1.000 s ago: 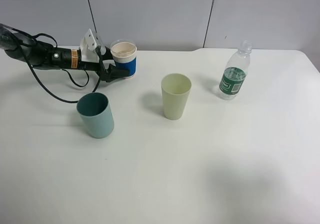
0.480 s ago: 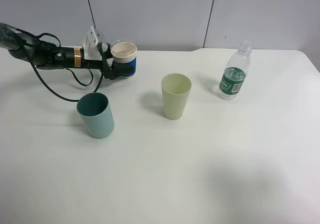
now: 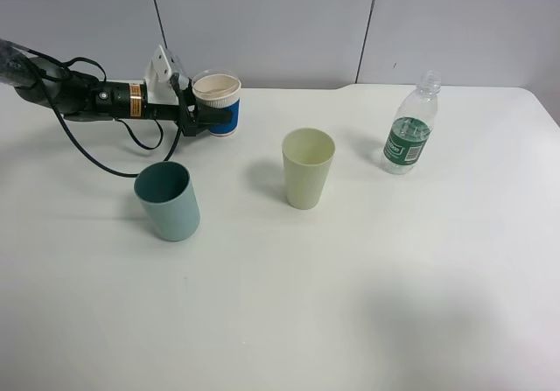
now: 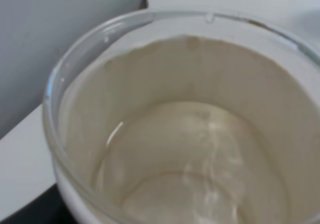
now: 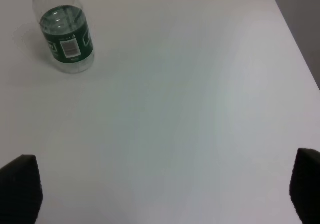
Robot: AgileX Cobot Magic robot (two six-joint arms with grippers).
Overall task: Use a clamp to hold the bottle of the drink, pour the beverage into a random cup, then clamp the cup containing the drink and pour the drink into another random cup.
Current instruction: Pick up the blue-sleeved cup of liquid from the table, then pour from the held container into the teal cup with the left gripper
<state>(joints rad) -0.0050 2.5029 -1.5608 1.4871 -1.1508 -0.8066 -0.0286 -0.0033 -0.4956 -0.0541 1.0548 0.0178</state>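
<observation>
My left gripper (image 3: 203,120) has just squeezed shut on the paper cup (image 3: 217,102). A moment ago it was open wide around the blue band. Now it pinches the cup tight.

The paper cup is at the back of the table (image 3: 350,303), on the left side. I cannot tell if it is off the table yet. It has some clear drink (image 4: 200,184) in the bottom, so I think the first pour is done.

Now that I have the cup, I think the next job is to lift it and tip the drink into the teal cup (image 3: 166,200), which is near, just in front. The pale green cup (image 3: 308,167) is in the middle. The bottle (image 3: 409,129) stands far off on the right.

My right gripper (image 5: 162,184) is open wide and holds nothing.
</observation>
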